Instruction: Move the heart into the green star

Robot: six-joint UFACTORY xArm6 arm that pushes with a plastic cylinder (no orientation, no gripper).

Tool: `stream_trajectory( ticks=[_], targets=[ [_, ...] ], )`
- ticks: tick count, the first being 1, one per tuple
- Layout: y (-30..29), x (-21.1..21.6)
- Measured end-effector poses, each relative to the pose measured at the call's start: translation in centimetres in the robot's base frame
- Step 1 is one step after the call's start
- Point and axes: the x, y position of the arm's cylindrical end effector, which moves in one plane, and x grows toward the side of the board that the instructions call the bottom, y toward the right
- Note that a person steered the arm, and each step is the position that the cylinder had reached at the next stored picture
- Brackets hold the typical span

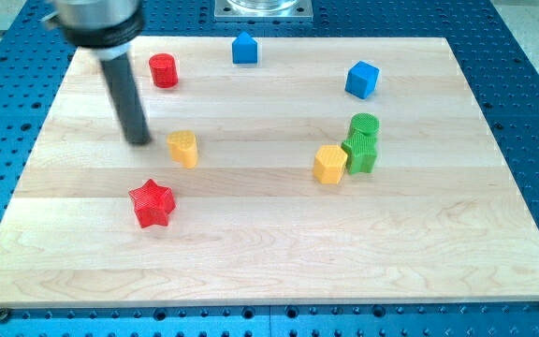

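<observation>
The yellow heart point(183, 148) lies left of the board's middle. The green star point(360, 153) lies right of the middle, touching a green cylinder point(365, 124) above it and a yellow block point(329, 164) on its left. My tip point(139, 140) rests on the board just left of the yellow heart, with a small gap between them. The rod leans up toward the view's top left.
A red star point(152, 204) lies below the tip. A red cylinder point(164, 70) sits at the top left, a blue block point(244, 48) at the top middle, and a blue cube point(362, 80) at the top right. The wooden board point(269, 253) sits on a blue perforated table.
</observation>
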Motion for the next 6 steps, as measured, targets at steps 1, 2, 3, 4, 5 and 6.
stream_trajectory(
  ticks=[1,2,3,4,5,6],
  targets=[
    [8.9,2.0],
    [19.2,2.0],
    [10.0,0.9],
    [17.0,-1.8],
    [18.3,-3.8],
    [24.2,-0.4]
  ],
)
